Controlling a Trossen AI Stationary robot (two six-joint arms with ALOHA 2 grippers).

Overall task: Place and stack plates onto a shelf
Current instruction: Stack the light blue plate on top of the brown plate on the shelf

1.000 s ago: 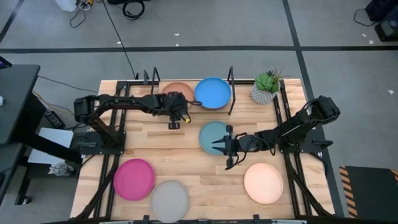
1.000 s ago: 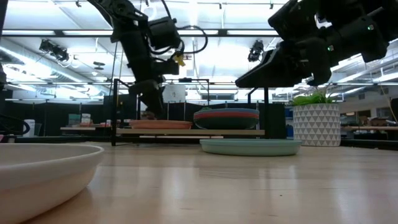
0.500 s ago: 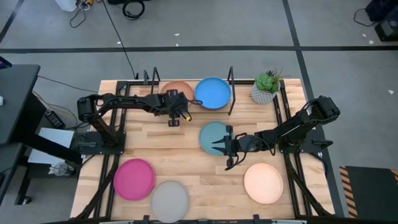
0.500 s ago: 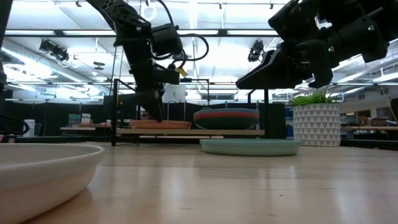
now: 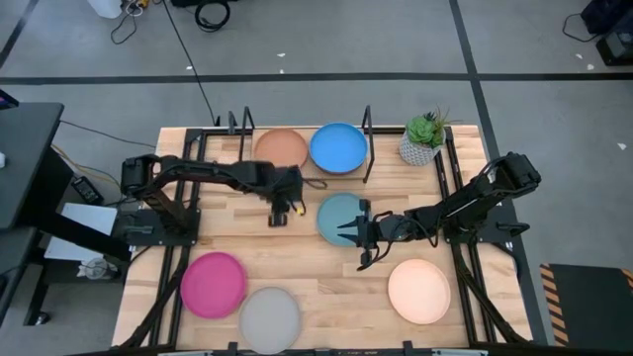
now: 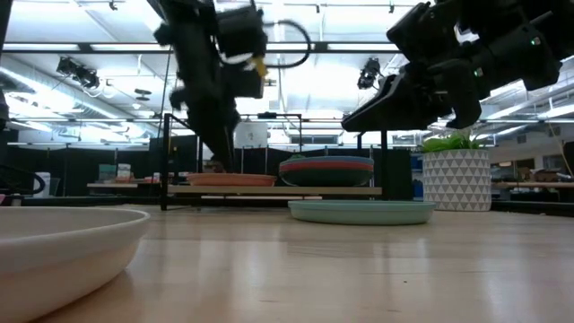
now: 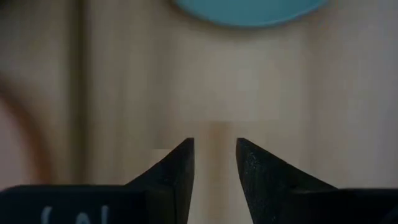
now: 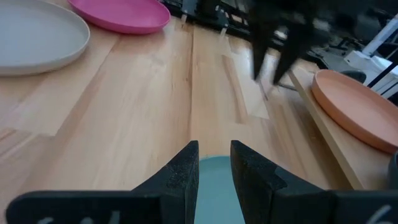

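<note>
An orange plate (image 5: 282,148) and a stack topped by a blue plate (image 5: 338,146) rest on the low wooden shelf (image 6: 269,189). A pale blue plate (image 5: 344,214) lies flat on the table in front of the shelf. My left gripper (image 5: 281,208) hovers open and empty above bare table, left of that plate. My right gripper (image 5: 344,233) is open and empty, held above the pale blue plate; the low view shows it clear of the plate (image 6: 360,211). Pink (image 5: 213,284), grey (image 5: 269,316) and cream (image 5: 418,290) plates lie near the front.
A potted plant (image 5: 422,140) in a white pot stands at the back right beside the shelf. Black uprights (image 5: 367,133) rise from the shelf. Bare wood lies between the shelf and the front row of plates.
My left gripper has left the orange plate on the shelf and gone toward the table's near edge, moving fast enough to blur.
</note>
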